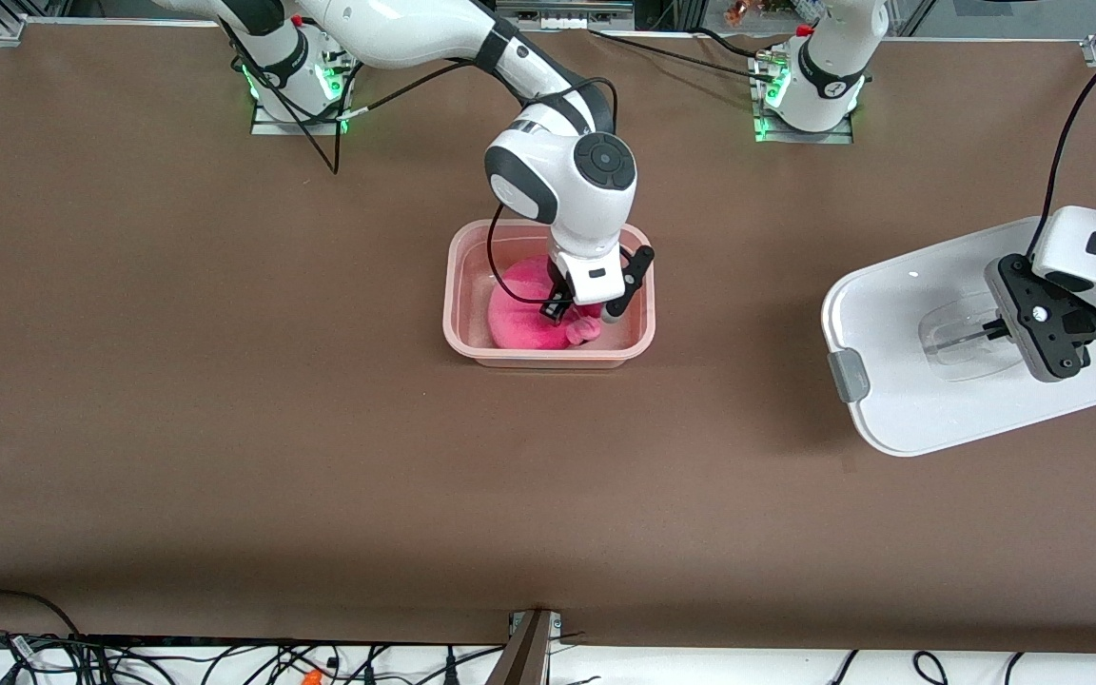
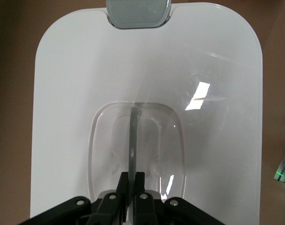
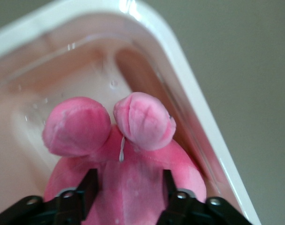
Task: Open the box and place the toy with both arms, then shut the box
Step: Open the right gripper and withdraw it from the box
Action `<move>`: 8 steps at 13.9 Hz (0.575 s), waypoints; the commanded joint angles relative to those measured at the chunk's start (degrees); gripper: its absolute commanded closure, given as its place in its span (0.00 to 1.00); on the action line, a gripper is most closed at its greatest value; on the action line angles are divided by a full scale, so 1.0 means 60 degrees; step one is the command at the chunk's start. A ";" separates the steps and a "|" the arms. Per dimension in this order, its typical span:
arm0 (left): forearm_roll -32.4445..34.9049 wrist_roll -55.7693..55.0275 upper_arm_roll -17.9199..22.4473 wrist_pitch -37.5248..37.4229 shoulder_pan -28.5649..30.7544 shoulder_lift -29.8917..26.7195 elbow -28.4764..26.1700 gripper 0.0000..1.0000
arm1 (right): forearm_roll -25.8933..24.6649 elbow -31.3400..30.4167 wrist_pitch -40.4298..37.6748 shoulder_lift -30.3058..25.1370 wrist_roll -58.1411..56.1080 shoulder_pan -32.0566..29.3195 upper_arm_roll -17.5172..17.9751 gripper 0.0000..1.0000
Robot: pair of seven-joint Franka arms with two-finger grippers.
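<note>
Find the toy (image 1: 519, 309) down in the box (image 1: 458, 285), lying on the floor of that open pink tub near the middle of the table (image 1: 225, 428), ears (image 3: 142, 119) pointing toward the wall nearer the front camera. Note the right gripper (image 1: 584, 309) above the box directly over the toy, fingers (image 3: 88, 187) parted with one on each side of the plush body, not pinching it. Judge the toy light and very soft: expect squashing under any squeeze, springing back on release, no risk of breakage, a fuzzy skin unlikely to slip. For any regrasp, take it across the thick middle of the body rather than by the small ears. Look toward the left arm's end of the table for the lid (image 1: 900, 400), tilted and, going by the shadow beneath, held clear of the surface. See the left gripper (image 1: 995, 330) clamped tight on the thin clear handle (image 2: 133, 136) in the lid's recessed centre, one grey clip (image 1: 850, 374) showing at the edge. Treat the lid as stiff, light, smooth plastic: wide and flat, hence prone to swinging or pivoting about such a narrow pinch, so carry level and slowly. Expect closing to need the right gripper moved clear first, then the lid squared to the rim and pressed evenly, with the plush tucked below the edge.
</note>
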 commanded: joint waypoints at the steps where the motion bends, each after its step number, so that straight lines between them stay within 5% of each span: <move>1: -0.0157 0.0249 -0.0063 -0.0180 0.0061 0.0051 0.0216 1.00 | 0.0053 0.0266 -0.0116 -0.0249 0.0457 -0.0027 0.0011 0.00; 6: -0.0230 0.0263 -0.0121 -0.0793 -0.0056 0.0051 0.0201 1.00 | 0.0918 0.0208 -0.0439 -0.1816 0.0325 -0.1169 -0.0120 0.00; 8: -0.0595 0.0293 -0.0209 -0.1073 -0.0143 0.0051 0.0099 1.00 | 0.1049 0.0193 -0.1501 -0.2388 0.0296 -0.1885 -0.0238 0.00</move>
